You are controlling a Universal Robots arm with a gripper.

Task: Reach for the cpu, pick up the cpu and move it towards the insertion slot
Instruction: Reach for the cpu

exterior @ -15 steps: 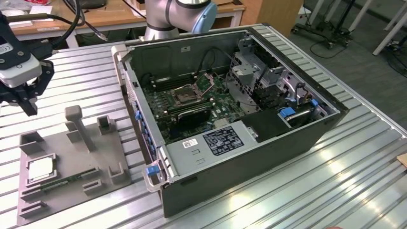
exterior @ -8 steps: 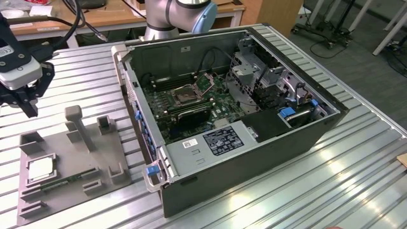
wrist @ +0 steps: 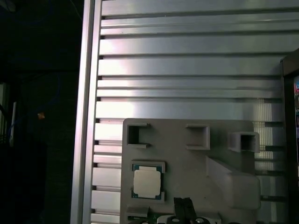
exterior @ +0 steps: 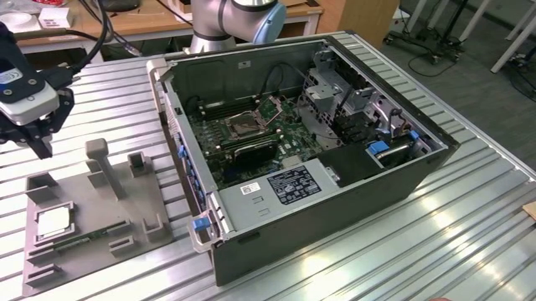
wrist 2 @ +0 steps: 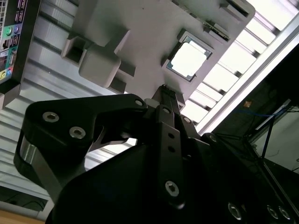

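Ribbed aluminium table, glare patches; wooden desk behind; grey floor.

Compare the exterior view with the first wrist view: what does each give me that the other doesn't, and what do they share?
Exterior view, not the first wrist view: the inside of the open computer case, the insertion slot on its board, and the arm's base behind the case.
First wrist view, not the exterior: the table's edge rail with dark space beyond.
Both: the cpu seated in the grey holder, the slatted table, and the gripper, jaws shut, hovering near the cpu without touching it.
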